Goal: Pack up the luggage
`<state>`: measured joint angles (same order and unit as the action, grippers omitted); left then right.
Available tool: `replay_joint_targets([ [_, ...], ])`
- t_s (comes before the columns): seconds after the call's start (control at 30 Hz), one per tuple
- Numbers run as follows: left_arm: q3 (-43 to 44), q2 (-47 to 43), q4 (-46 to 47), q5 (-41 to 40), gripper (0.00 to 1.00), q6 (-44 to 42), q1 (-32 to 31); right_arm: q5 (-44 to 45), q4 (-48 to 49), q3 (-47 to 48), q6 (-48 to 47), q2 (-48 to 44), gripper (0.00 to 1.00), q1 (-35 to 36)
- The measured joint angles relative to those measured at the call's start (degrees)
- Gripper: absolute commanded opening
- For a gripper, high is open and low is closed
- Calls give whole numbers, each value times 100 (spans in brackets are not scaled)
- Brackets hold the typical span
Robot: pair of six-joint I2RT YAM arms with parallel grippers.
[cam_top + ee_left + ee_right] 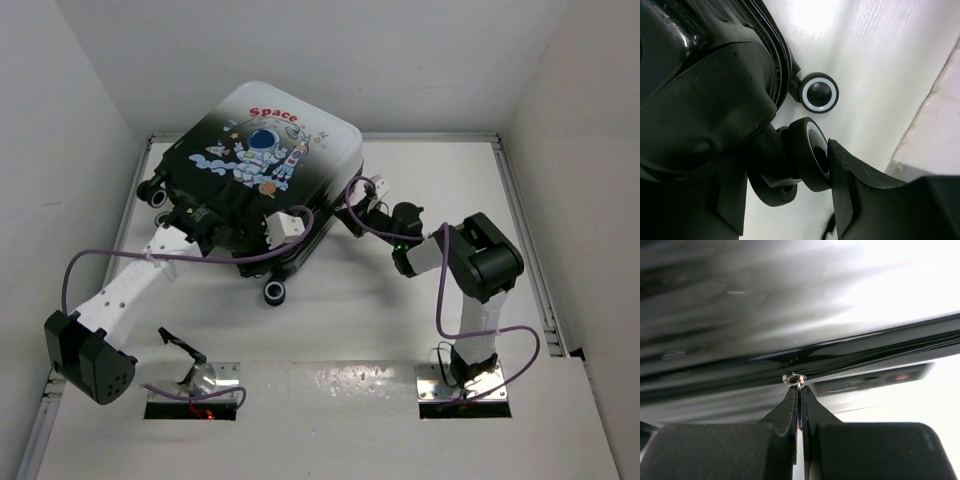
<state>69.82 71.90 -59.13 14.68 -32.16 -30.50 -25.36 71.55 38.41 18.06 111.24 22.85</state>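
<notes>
A: From overhead we are seeing the suitcase [270,150] lying closed, astronaut side up, at the far left of the white table [400,330], with its wheel end turned toward the near left.

B: We are also seeing both arms reaching to it. The left gripper [200,222] is sitting at the wheel end and the right gripper [358,205] is sitting against the right edge of the shell. The jaws are too small to read from up here.

A: On the left wrist, we are looking at a glossy black corner of the shell filling the left side. A black caster wheel [807,155] is touching one of the two fingers [860,200] that are showing.

B: A second wheel [818,92], ringed in white, is showing beyond it over the table. The jaws are standing apart with the caster between them.

A: On the right wrist, we are seeing the two fingers [780,415] pressing flat together and pinching the small metal zip pull [795,379] at their tips.

B: The zip track [880,357] is running across just above them, and the shell behind is blurring out.
</notes>
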Motion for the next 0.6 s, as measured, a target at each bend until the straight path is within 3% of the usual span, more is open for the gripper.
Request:
replay_joint_targets([
  [0.33, -487, -144, 96, 623, 0, -2138, 1316, 66, -98, 439, -1043, 310, 0, -704],
  [0.6, -192, 693, 321, 667, 0, -3482, 2505, -634, -181, 1132, -1403, 754, 0, -1305],
])
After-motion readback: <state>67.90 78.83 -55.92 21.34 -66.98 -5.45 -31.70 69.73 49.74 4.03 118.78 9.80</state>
